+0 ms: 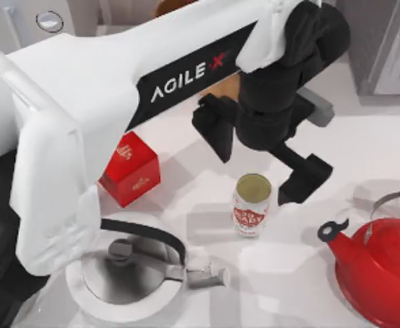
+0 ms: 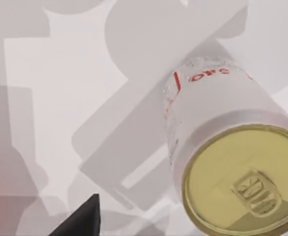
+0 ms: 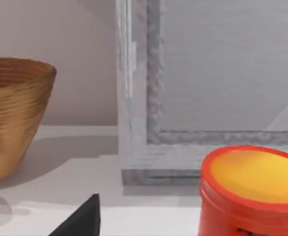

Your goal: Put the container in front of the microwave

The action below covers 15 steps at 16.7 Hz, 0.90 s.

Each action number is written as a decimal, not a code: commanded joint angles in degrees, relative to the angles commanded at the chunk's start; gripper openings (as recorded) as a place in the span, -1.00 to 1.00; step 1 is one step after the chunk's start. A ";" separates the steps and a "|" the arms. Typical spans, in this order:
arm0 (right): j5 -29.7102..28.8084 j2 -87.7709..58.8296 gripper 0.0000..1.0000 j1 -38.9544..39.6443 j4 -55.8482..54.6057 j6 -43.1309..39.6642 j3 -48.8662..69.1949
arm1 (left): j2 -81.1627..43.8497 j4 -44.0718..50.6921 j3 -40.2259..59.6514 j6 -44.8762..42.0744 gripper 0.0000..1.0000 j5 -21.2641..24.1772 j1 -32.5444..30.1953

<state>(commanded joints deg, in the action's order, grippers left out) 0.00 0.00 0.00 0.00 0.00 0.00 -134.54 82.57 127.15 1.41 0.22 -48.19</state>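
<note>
A pale white surface [image 1: 364, 157] carries everything, crowded at its edges. In the top view a light grey-white microwave [image 1: 22, 24] with a round dial sits in the upper left corner, and a darker grey appliance [image 1: 384, 48] with a framed door fills the upper right corner. A red cube box [image 1: 130, 171] stands left of centre, a white kettle [image 1: 128, 273] with a black handle sits at the lower left, and a red kettle [image 1: 381, 263] takes the lower right corner. The open room lies in the middle and to the right of centre, between the container and the red kettle.

The container [image 1: 252, 204] stands upright just below the frame's centre, its olive-tan top facing up.

The left hand [image 1: 261, 160] hangs just above and behind the container, its black fingers spread wide apart, holding nothing and not touching the can. The left wrist view looks down on the container [image 2: 227, 162] close by.

The right wrist view shows a woven bowl [image 3: 14, 115] and an orange-lidded red jar [image 3: 249, 194] before the framed door; whether the right hand is open or closed cannot be told.
</note>
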 joint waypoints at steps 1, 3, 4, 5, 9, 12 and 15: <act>0.00 0.00 1.00 0.00 0.00 0.00 0.00 | 0.00 0.00 0.00 0.00 1.00 0.00 0.00; 0.00 0.00 1.00 0.00 0.00 0.00 0.00 | 0.03 -0.30 -0.33 -0.04 1.00 0.00 0.24; 0.00 0.00 1.00 0.00 0.00 0.00 0.00 | 0.03 -1.10 -1.12 -0.11 1.00 0.00 0.16; 0.00 0.00 1.00 0.00 0.00 0.00 0.00 | 0.03 -2.46 -2.50 -0.15 1.00 0.00 0.12; 0.00 0.00 1.00 0.00 0.00 0.00 0.00 | -0.04 -10.42 -10.28 -0.17 1.00 0.00 0.18; 0.00 0.00 1.00 0.00 0.00 0.00 0.00 | -0.15 -13.49 -13.34 -0.09 1.00 0.00 0.09; 0.00 0.00 1.00 0.00 0.00 0.00 0.00 | -0.15 -13.50 -13.35 -0.09 1.00 0.00 0.09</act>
<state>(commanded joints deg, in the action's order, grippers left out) 0.00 0.00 0.00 0.00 0.00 0.00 -134.69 69.07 113.79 1.32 0.22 -48.10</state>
